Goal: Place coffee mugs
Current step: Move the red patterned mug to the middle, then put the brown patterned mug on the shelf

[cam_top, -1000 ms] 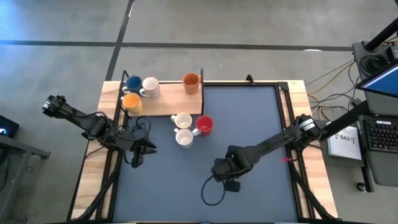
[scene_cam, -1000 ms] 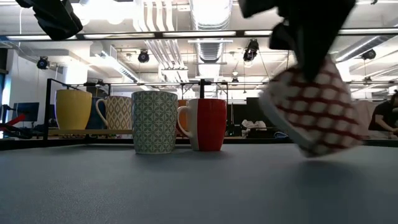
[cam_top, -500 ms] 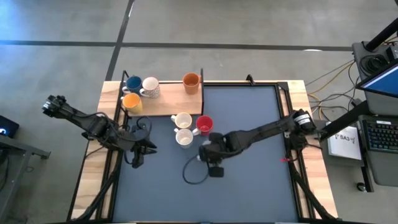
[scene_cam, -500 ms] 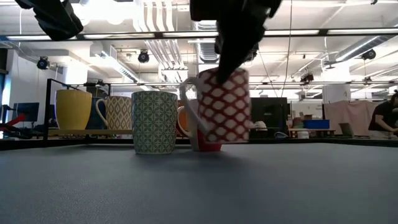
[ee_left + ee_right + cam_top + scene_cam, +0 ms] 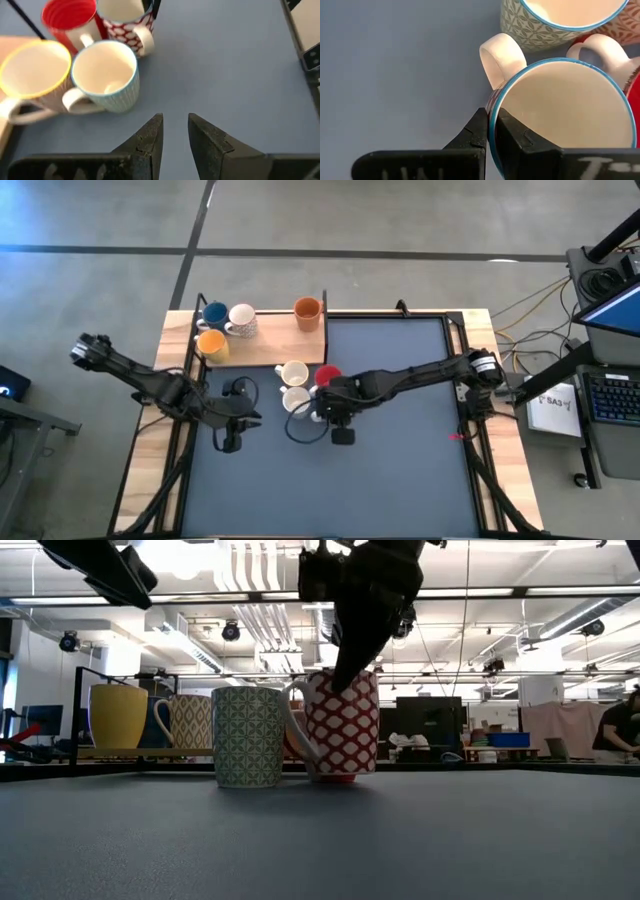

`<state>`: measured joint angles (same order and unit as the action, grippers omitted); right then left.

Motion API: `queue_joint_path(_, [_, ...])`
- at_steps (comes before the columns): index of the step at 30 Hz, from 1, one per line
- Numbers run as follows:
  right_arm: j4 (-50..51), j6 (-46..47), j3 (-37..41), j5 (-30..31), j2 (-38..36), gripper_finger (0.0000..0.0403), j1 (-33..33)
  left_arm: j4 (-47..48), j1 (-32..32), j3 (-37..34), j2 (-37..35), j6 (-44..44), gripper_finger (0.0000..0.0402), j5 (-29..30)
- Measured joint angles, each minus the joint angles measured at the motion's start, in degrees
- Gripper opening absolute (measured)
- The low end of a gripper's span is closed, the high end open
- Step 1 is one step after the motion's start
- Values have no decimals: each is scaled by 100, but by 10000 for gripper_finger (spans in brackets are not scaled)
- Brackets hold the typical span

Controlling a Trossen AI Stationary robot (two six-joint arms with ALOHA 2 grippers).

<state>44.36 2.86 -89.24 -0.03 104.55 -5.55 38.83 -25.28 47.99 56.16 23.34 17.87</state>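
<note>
Right jaws pinching red-patterned mug rim

Overhead, the high camera is looking straight down, taking in the whole table and both arms. The low camera is sitting at tabletop height, facing level across the surface into the room, close to a red-patterned mug. The left wrist camera is peering past its own fingers at that same mug from a little way off. The right wrist camera is pressing in very near, the mug's rim filling its frame.
</note>
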Motion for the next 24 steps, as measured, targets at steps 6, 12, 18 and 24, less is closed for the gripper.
queue_joint_path(6, [-27, -142, 161, -36, -2, 13, 155, -317, 130, 0, 380, -418, 73, 393])
queue_joint_path(12, [-59, -112, 167, -92, -2, 29, 232, -328, 449, 0, 522, -542, 73, 562])
queue_joint_path(18, [-85, -52, 167, -450, -7, 94, 258, -341, 684, 0, 520, -593, 73, 471])
queue_joint_path(24, [115, 175, 111, -611, -62, 132, 254, -343, 728, 0, 520, -903, 74, 402])
